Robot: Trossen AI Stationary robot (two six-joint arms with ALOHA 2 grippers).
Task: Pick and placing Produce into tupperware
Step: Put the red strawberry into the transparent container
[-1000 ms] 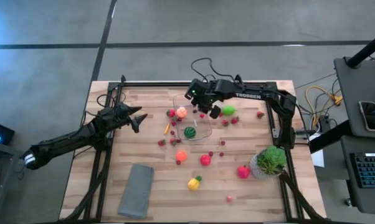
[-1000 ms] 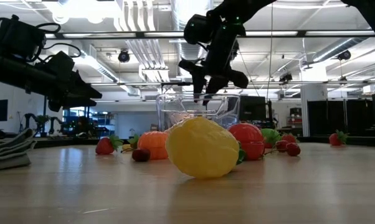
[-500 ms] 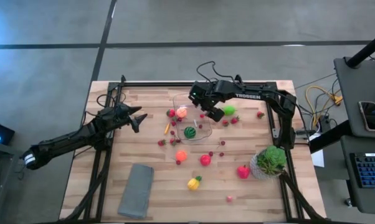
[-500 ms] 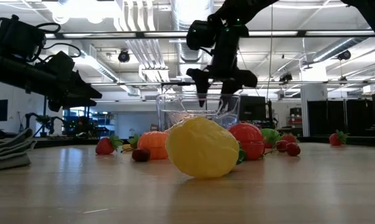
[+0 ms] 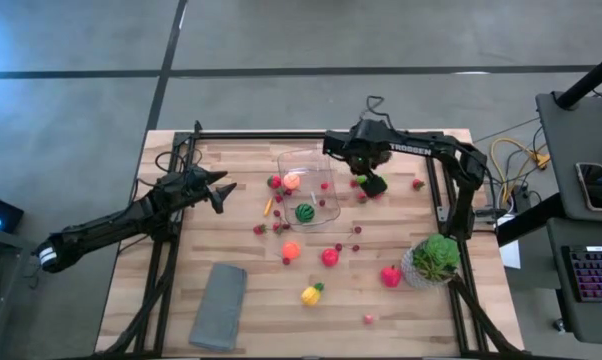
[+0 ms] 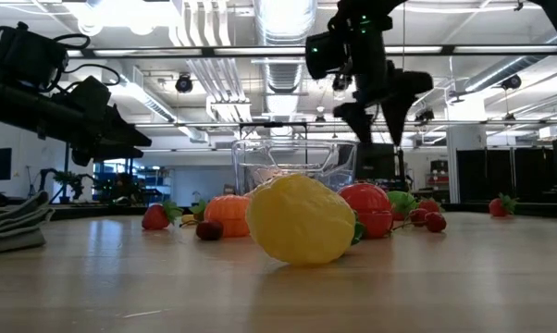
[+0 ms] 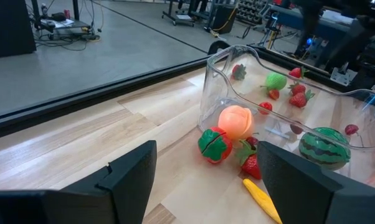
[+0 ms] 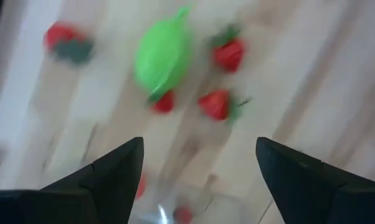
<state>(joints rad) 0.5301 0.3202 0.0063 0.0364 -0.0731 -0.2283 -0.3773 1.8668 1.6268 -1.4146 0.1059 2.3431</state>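
Note:
The clear tupperware (image 5: 309, 190) stands at the table's middle, toward the far side. In it lie a watermelon (image 5: 305, 211), a peach (image 5: 292, 181) and a few small berries. More produce lies around it: a green fruit (image 8: 164, 59) with strawberries (image 8: 215, 104) to its right, and orange (image 5: 291, 250), red (image 5: 329, 257) and yellow (image 5: 311, 294) pieces nearer. My right gripper (image 5: 364, 178) hangs open above the green fruit, holding nothing. My left gripper (image 5: 224, 193) waits open, left of the container and above the table.
A bushy green plant in a white pot (image 5: 434, 258) stands near the right edge. A folded grey cloth (image 5: 218, 305) lies at the near left. A red-green piece (image 7: 213, 144), a strawberry (image 7: 251, 167) and a yellow stick (image 7: 262, 196) lie just outside the container's left wall.
My right gripper has opened above the tupperware. It has then risen a little and gone toward the table's right edge, out from over the container to above the green fruit.

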